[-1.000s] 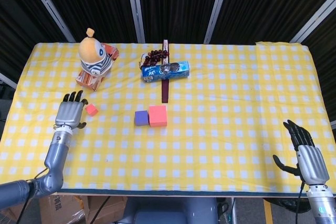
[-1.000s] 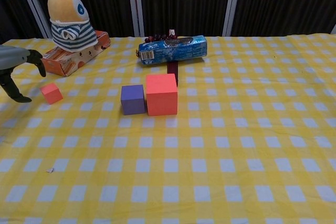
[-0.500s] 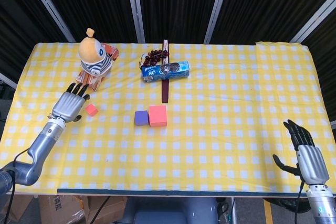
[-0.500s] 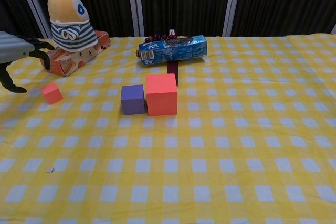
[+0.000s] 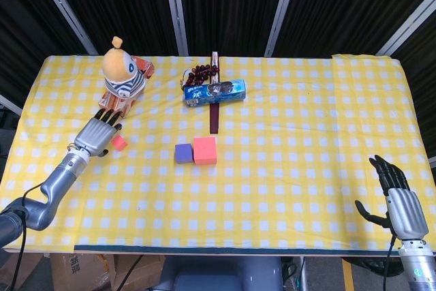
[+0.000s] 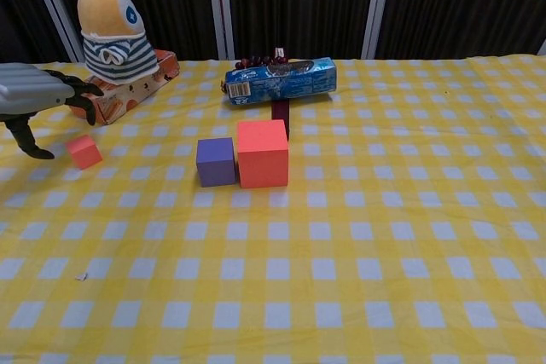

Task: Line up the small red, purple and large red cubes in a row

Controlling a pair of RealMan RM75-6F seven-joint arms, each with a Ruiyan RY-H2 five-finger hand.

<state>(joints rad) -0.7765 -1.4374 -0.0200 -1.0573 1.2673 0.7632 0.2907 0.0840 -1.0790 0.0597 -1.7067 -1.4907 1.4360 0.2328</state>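
Observation:
The small red cube [image 5: 119,143] [image 6: 84,152] lies on the yellow checked cloth at the left. My left hand [image 5: 99,133] [image 6: 43,102] hovers just left of it, fingers spread and holding nothing. The purple cube [image 5: 182,153] [image 6: 216,162] touches the left side of the large red cube [image 5: 205,150] [image 6: 263,153] near the middle of the table. My right hand [image 5: 398,195] is open at the front right corner, far from the cubes and out of the chest view.
A striped plush toy [image 5: 122,73] sits on an orange box [image 6: 119,91] behind the left hand. A blue biscuit pack [image 5: 214,91], dark beads [image 5: 202,71] and a dark maroon strip [image 5: 214,115] lie behind the cubes.
My left hand has moved slightly further from me, ending just left of the small red cube. The cubes and the right hand have stayed put.

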